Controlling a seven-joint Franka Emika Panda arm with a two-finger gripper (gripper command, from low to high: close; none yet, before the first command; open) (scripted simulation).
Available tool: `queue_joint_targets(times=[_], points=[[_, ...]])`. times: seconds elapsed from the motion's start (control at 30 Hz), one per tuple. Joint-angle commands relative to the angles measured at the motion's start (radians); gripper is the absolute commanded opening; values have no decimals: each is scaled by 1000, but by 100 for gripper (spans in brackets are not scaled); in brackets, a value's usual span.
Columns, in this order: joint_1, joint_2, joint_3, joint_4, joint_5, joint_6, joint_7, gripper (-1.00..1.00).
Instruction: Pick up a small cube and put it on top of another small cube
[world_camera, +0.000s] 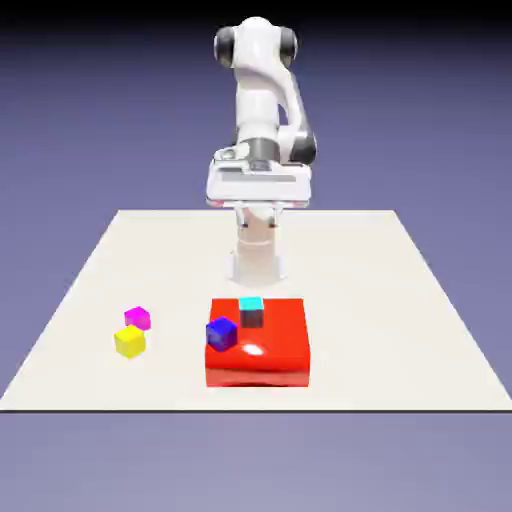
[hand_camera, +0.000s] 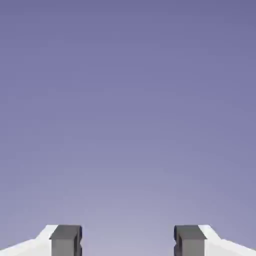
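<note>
While the gripper (hand_camera: 128, 242) sits high near the base w/ jaws wide and nothing between them, hand view shows only backdrop. Pink cube (world_camera: 137, 318) lies on the table (world_camera: 400, 300) at the exterior view's left, just behind a yellow cube (world_camera: 129, 342). Best approach, I'd judge: drop straight down, fingers clear of the yellow. Cyan cube (world_camera: 251, 311) sits on the red block (world_camera: 275, 350) by a blue cube (world_camera: 221, 334); tight landing spot.
</note>
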Motion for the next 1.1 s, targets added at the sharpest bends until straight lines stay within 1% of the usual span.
queue_joint_targets(times=[0.0, 0.17, 1.07], points=[[-9, 24, -7, 13, -43, -44, 8, 0], [-52, 145, -47, 75, -257, -257, 50, 0], [54, 814, -506, 146, -1431, -1026, 368, 0]])
